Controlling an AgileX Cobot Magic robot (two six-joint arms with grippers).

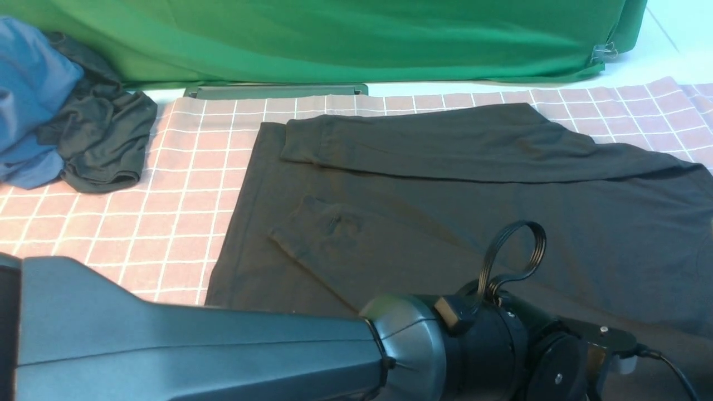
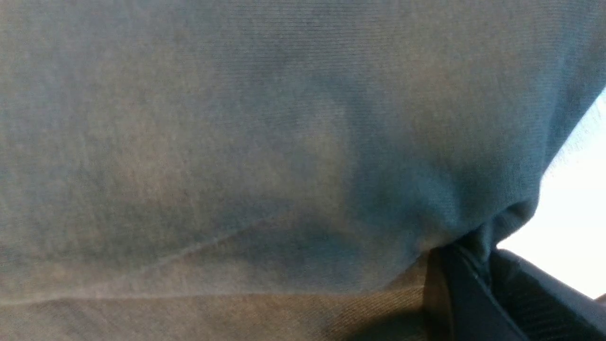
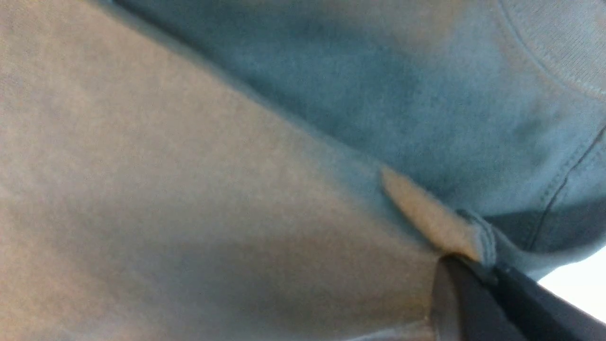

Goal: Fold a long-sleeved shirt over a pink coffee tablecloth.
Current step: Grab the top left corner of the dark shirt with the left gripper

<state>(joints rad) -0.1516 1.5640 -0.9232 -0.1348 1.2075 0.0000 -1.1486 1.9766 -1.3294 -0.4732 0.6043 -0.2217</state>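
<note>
The long-sleeved shirt (image 1: 445,211) is black and lies spread on the pink coffee tablecloth (image 1: 184,184), with both sleeves laid across its body. My left arm (image 1: 223,351) reaches across the near edge, and its gripper end drops below the front view. In the left wrist view the left gripper (image 2: 483,253) is shut on a pinched fold of the shirt (image 2: 236,142), which fills that picture. In the right wrist view the right gripper (image 3: 483,267) is shut on a hemmed edge of the shirt (image 3: 189,166), close to the ribbed collar (image 3: 558,42). The right arm is outside the front view.
A blue garment (image 1: 28,94) and a smaller dark grey-green garment (image 1: 100,139) are heaped at the far left. A green backdrop cloth (image 1: 334,39) hangs along the back, with a dark bar (image 1: 276,91) at its foot and a clip (image 1: 604,53) at its right corner.
</note>
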